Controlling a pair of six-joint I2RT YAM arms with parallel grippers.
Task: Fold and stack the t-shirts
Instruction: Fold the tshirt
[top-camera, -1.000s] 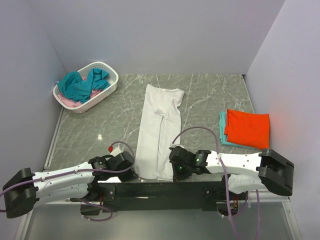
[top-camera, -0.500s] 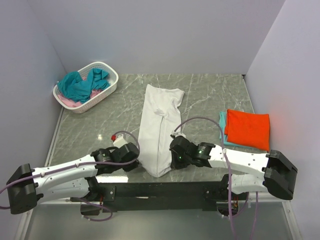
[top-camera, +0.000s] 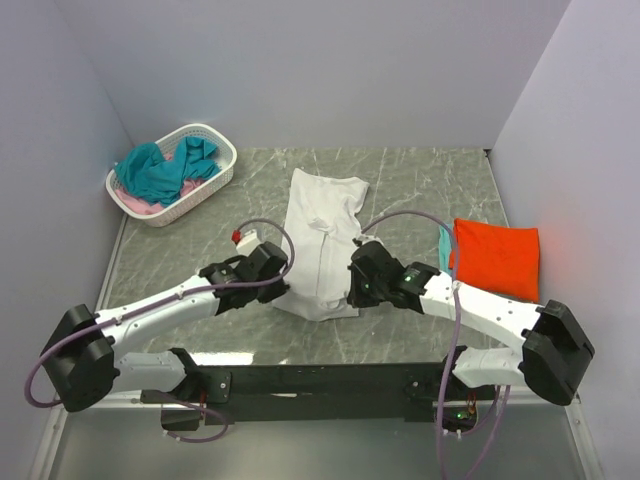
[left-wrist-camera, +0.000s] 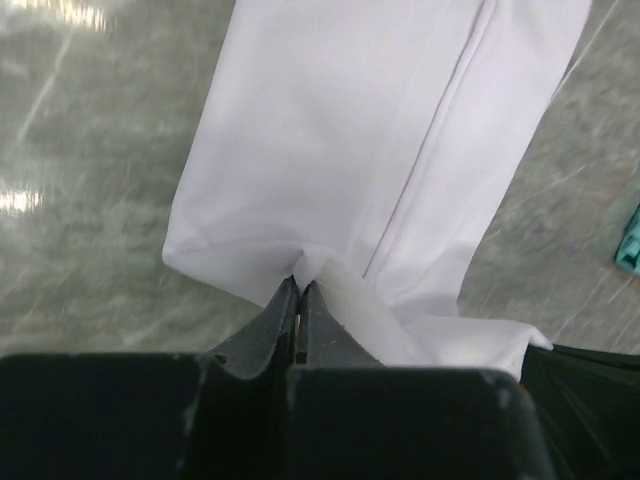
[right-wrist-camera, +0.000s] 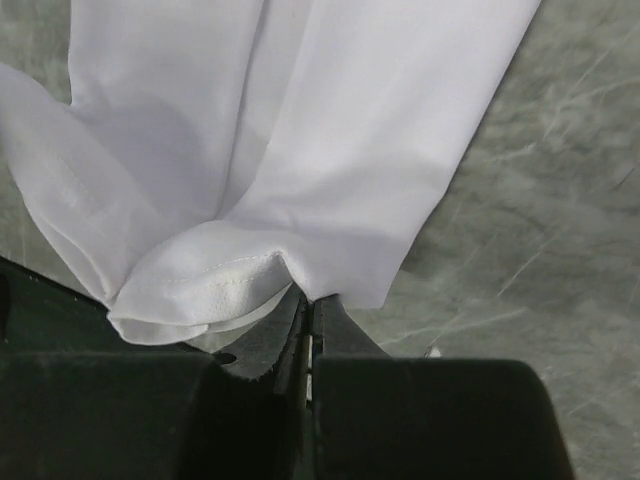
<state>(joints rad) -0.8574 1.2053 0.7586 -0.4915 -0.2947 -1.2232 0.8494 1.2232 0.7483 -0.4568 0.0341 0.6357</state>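
- Top external view: the white t-shirt (top-camera: 322, 225) lies lengthwise at mid-table (top-camera: 420, 190). Its far end is flat and its near end is doubled up between the two arms.
- Same view: the left gripper (top-camera: 285, 291) is at the shirt's near left corner and the right gripper (top-camera: 351, 291) at its near right corner. The black wrists hide the fingertips here, so the grip can't be read from above.
- Left wrist view: the left gripper (left-wrist-camera: 300, 300) has its jaws clenched on a pinch of white hem. The cloth fans away from the pinch toward the far side, with a seam line running up it.
- Same view: a sliver of teal cloth shows at the right edge, and the dark body of the other arm sits at lower right.
- Right wrist view: the right gripper (right-wrist-camera: 311, 312) is also clamped tight on the white edge. A stitched hem curls over just left of the jaws, and the cloth sags in folds.
- Only the top view shows the rest. A folded orange-red t-shirt (top-camera: 497, 258) sits on a folded teal t-shirt (top-camera: 442, 250) at the right, well apart from the white one.
- The basket (top-camera: 222, 172) stands at the far left corner, holding loose teal t-shirts (top-camera: 160, 170) over a pink t-shirt (top-camera: 134, 204).
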